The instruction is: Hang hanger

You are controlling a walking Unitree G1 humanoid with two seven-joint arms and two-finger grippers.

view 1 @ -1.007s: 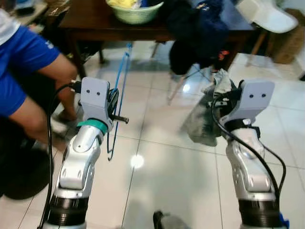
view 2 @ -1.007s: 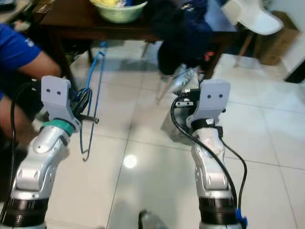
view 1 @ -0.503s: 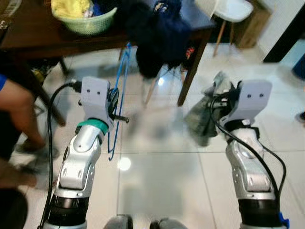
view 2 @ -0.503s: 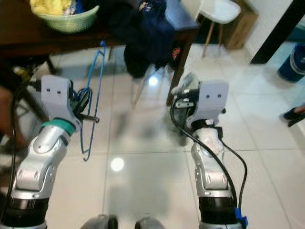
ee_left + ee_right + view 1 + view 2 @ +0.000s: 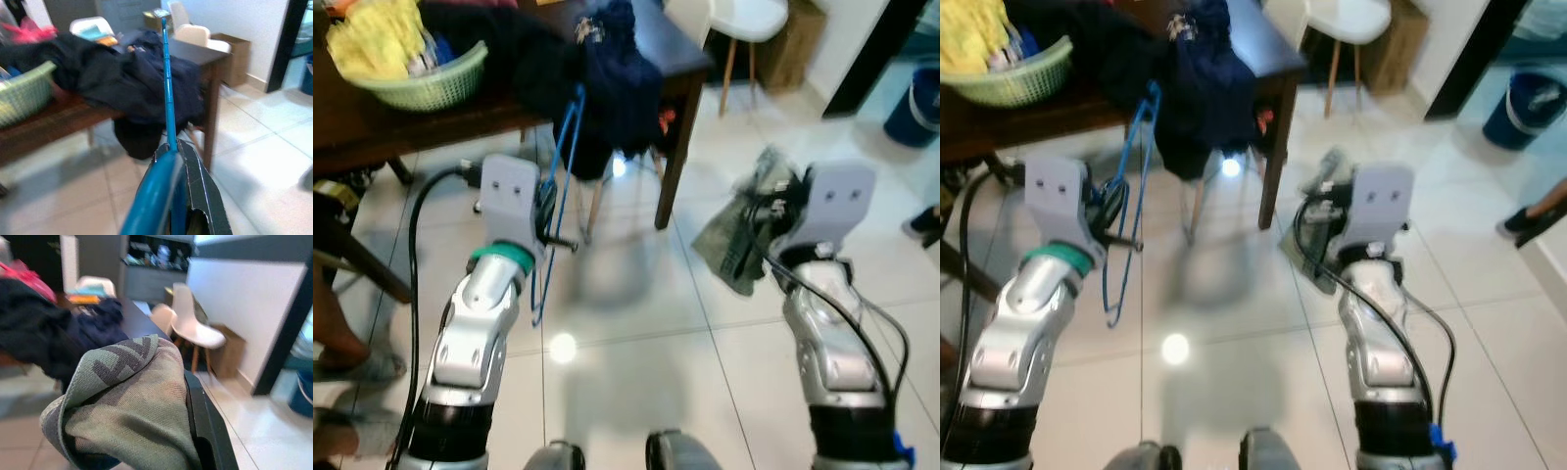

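A thin blue hanger [image 5: 559,186] stands upright in my left gripper [image 5: 546,208], which is shut on it at chest height above the tiled floor. In the left wrist view the blue hanger [image 5: 167,112] runs straight out past the black fingers [image 5: 198,186]. My right gripper [image 5: 773,211] is shut on a crumpled grey-green patterned garment [image 5: 736,240] that hangs down from it. The right wrist view has the garment [image 5: 127,406] bunched over the black finger [image 5: 205,426].
A dark wooden table [image 5: 677,61] stands ahead, with dark clothes [image 5: 607,78] draped over its edge and a green basket [image 5: 416,83] of laundry on top. A white chair [image 5: 739,20] and a cardboard box [image 5: 793,49] are behind. A person's leg [image 5: 337,333] is at the left.
The camera has swung to the right, so the table, basket and chair have slid left in view. Both grippers keep their hold and their places relative to me.
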